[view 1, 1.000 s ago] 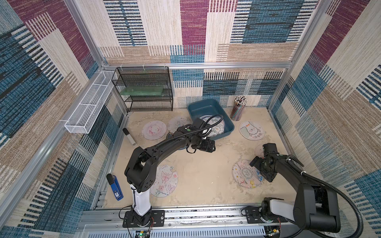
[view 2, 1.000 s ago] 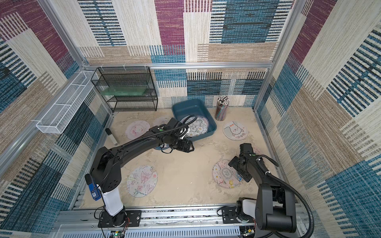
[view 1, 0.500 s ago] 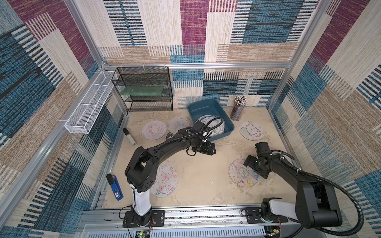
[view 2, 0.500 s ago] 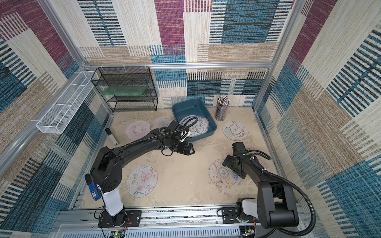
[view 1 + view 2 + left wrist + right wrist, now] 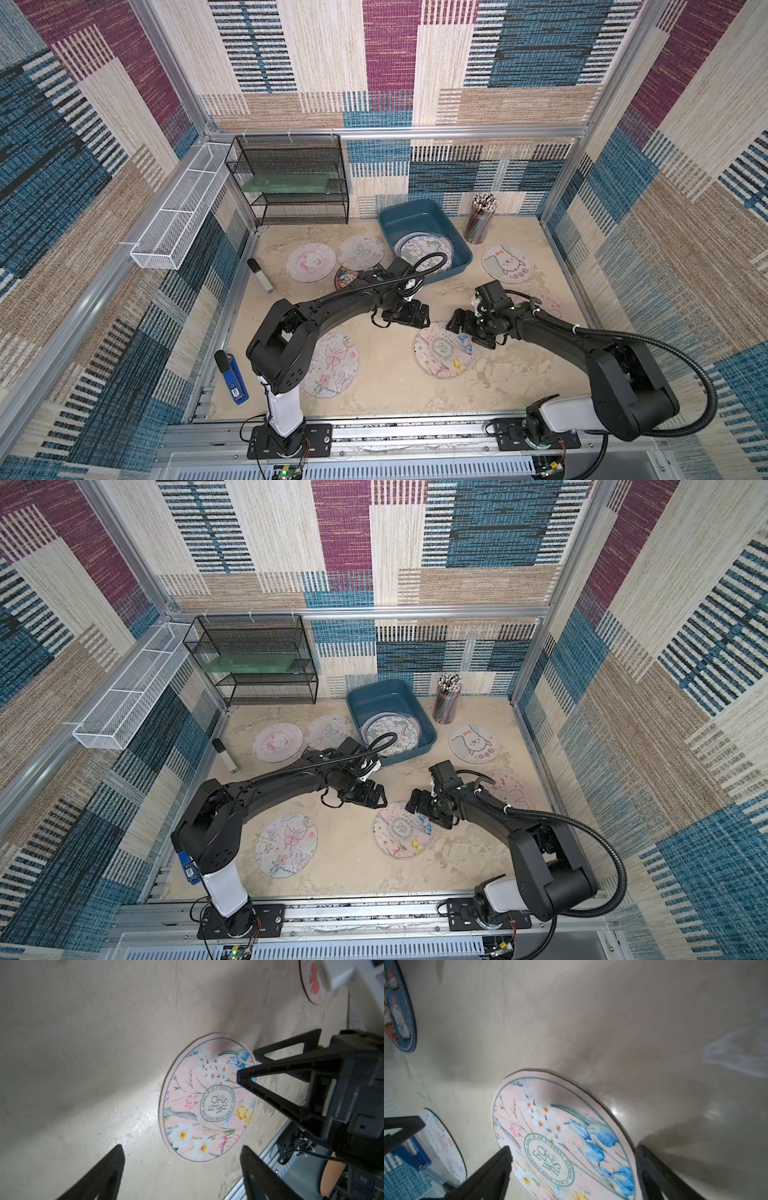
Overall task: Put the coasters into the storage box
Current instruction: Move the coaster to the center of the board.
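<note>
showing the pick-up of the floral coaster point(image 5: 441, 350) from the table point(image 5: 395, 386), on the near side of the storage box point(image 5: 409, 218) and well apart from it. left gripper point(image 5: 424, 318): jaws spread, holding nothing, hanging just beside the box-facing rim of the floral coaster. floral coaster: seemingly flat on the table, between the two grippers. right gripper point(image 5: 467, 332): jaws likewise spread and empty, low over the rim, about in line with the box's right-hand corner; in the right wrist view the disc lies between its fingers point(image 5: 492, 1172). step in hand, as judged: getting hold of a thin flat mat. to do it well, one finger probably has to slide under the rim while its partner comes down on top, so a shallow approach at the edge should serve better than a plunge at the centre; the idle gripper could brace the opposite rim against skidding. the carry must then clear the box's low wall. appearance: a thin pink disc, green ring, white daffodils, blue irises, central badge point(image 5: 217, 1103) lettered 'flowers'. other coasters, left of the box: pink cat coaster point(image 5: 311, 262), butterfly coaster point(image 5: 359, 252), dark blue coaster point(image 5: 345, 277); inside the box: a small stack point(image 5: 423, 250); right of the box: dog coaster point(image 5: 507, 263).
</note>
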Controlling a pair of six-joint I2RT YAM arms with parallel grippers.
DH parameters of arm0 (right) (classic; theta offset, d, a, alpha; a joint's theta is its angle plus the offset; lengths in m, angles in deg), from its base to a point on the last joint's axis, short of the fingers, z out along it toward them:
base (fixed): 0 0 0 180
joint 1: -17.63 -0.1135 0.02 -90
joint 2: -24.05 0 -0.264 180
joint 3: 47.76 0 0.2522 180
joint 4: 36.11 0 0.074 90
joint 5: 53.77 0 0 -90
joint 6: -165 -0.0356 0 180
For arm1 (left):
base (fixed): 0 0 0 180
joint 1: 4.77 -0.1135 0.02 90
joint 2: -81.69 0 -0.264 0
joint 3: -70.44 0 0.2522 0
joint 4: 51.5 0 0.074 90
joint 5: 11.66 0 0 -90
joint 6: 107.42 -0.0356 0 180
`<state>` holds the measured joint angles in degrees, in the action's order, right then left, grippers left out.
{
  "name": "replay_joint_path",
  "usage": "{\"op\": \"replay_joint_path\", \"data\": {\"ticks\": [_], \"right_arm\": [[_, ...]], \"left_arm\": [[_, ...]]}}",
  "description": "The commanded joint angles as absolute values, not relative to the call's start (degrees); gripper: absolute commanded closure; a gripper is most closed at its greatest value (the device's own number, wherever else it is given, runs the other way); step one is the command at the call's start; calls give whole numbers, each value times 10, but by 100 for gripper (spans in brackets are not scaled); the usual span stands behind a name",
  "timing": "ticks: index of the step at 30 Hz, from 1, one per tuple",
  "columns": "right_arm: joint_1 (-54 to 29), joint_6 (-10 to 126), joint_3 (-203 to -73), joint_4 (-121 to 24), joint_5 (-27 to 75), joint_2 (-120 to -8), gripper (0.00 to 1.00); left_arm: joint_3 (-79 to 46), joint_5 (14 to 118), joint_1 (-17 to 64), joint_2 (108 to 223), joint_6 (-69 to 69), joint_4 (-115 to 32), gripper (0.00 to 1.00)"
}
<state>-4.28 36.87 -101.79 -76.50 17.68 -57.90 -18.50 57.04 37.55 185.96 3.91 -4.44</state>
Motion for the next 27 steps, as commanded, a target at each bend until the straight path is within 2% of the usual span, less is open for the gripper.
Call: {"op": "replay_joint_path", "data": {"ticks": [1, 9, 12, 15, 18, 26, 27], "right_arm": [[-53, 362, -1030, -807, 147, -602, 5], [-14, 439, -1026, -843, 119, -586, 5], [-5, 464, -1013, -845, 96, -576, 5], [-4, 475, -1005, -848, 87, -574, 3], [-3, 478, -995, -850, 94, -570, 1], [-8, 477, -986, -854, 114, -565, 7], [-8, 478, -987, -856, 117, -566, 10]], "left_arm": [[-167, 556, 384, 1857, 63, -49, 18], [-139, 572, 420, 1860, 77, -15, 19], [-126, 576, 427, 1857, 83, -5, 26], [-122, 589, 434, 1857, 83, 7, 38], [-120, 608, 437, 1858, 88, 16, 45], [-138, 694, 451, 1872, 96, 51, 54], [-138, 700, 452, 1875, 98, 51, 56]]}}
